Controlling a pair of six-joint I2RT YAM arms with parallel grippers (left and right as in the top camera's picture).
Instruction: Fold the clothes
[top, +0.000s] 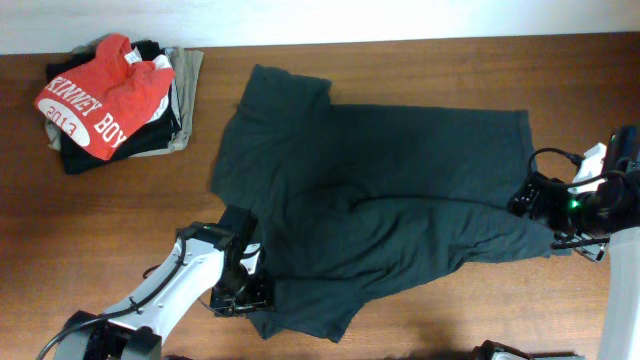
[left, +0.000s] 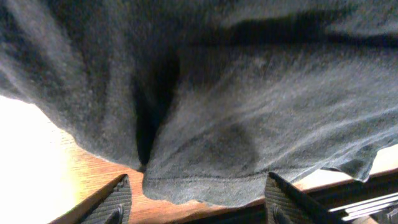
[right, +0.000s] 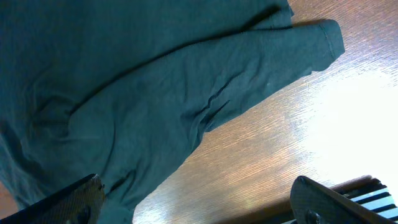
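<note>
Dark greenish T-shirt (top: 380, 190) lay spread on the table (top: 400, 60), its long axis side to side. Our left gripper (left: 199, 202), jaws apart, straddled its near sleeve; our right gripper (right: 199, 202), jaws wide and empty, sat at the opposite end.

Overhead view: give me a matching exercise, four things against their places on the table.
Things:
1. dark T-shirt
2. red T-shirt
3. left gripper
4. right gripper

Places:
A. on top of the pile, far left corner
B. at the dark shirt's right edge
C. spread across the middle of the table
D. at the dark shirt's near left edge

Pairs: 1-C, 2-A, 3-D, 4-B
</note>
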